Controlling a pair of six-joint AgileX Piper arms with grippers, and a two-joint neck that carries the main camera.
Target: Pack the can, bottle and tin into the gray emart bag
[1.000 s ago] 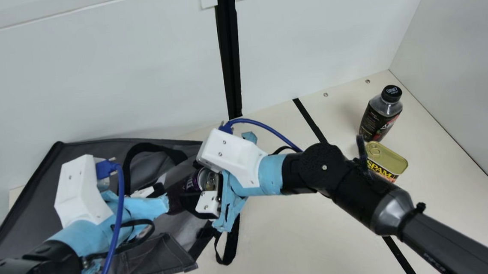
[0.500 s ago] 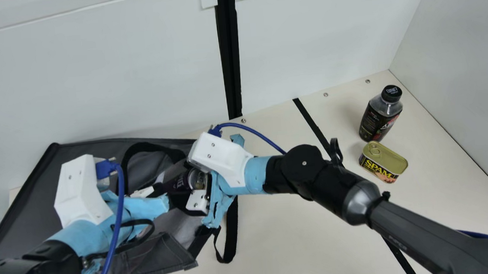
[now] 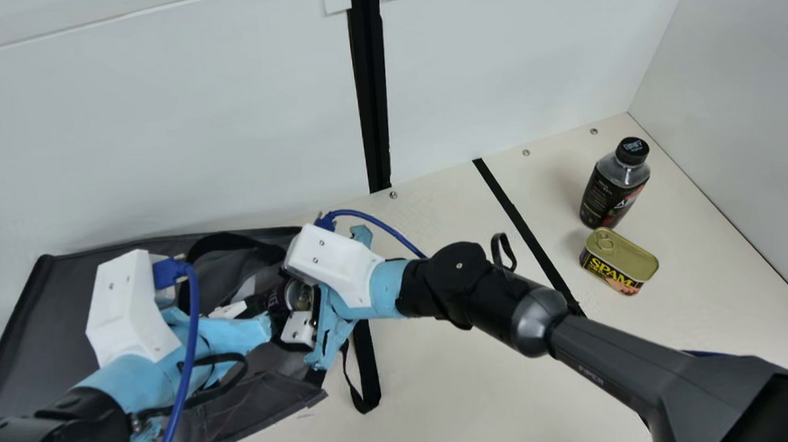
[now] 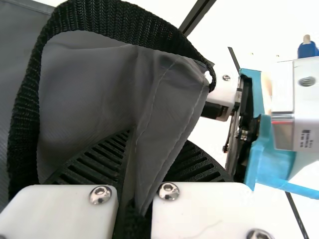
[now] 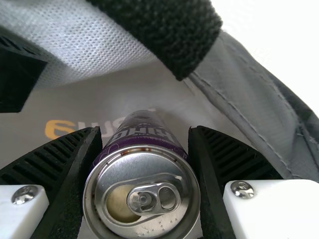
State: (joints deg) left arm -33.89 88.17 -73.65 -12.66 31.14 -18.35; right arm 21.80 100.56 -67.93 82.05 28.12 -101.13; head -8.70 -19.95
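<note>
At lower left, the gray emart bag [image 3: 32,308] is pinched at its edge by the left hand [image 4: 144,159]; should the cloth slip, its mouth could sag shut. Nearer the centre, the drink can [image 5: 164,167] is clamped in the right hand [image 5: 145,132] and could be snagged by the black strap [image 5: 169,35]. At right, the bottle [image 3: 610,192] and ring-pull tin [image 3: 622,253] are borne by the cream desk [image 3: 460,376], enclosed by white walls [image 3: 151,127].

bag [image 3: 44,322] left, bottle [image 3: 610,193] behind tin [image 3: 620,260]

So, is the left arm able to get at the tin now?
Probably not: the left gripper is closed on the gray bag, and the right arm lies between it and the tin.
</note>
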